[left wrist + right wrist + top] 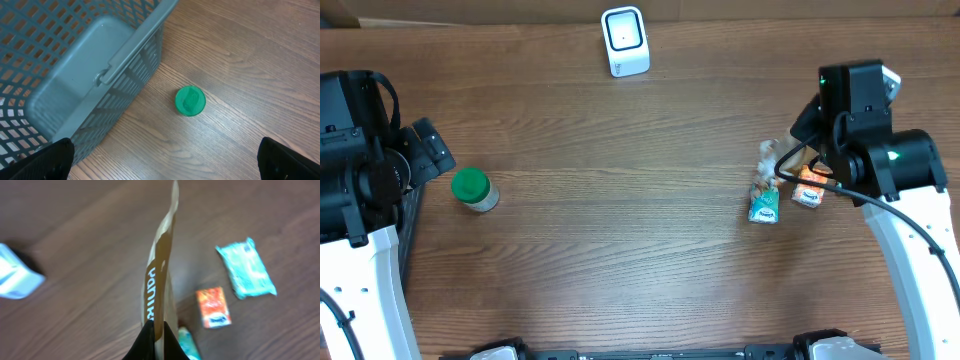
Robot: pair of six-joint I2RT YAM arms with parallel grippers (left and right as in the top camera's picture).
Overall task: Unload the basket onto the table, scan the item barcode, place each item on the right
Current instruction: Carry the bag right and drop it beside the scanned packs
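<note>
**A:** R side, status?

**B:** The right fingers (148, 346) are clamped tight on the bottom edge of the brown pouch (161, 280). Wrist view shows the pouch edge-on and upright, held above the desk (620, 230). White lettering runs up its side; can't read it in full.

**A:** Pos. rel. to the scanner?

**B:** Overhead view: scanner (625, 41) is at the far edge of the desk, approx. centre. The pouch is over on the R side, well apart from it. Wrist view has a blurred white-blue block at the left edge; can't tell what it is.

**A:** Other items on R?

**B:** Teal packet (764, 206) and orange packet (808, 193), both flat on the desk, near each other, close to the held pouch. Wrist view also shows a 2nd teal item just beside the fingers, mostly hidden.

**A:** L side?

**B:** The left fingers (47, 160) are spread wide w/ nothing between them, hanging over bare desk. Grey basket (75, 60) is at upper left of that view. Green-lidded jar (190, 101) is upright on the desk, near the basket but not touching it.
</note>
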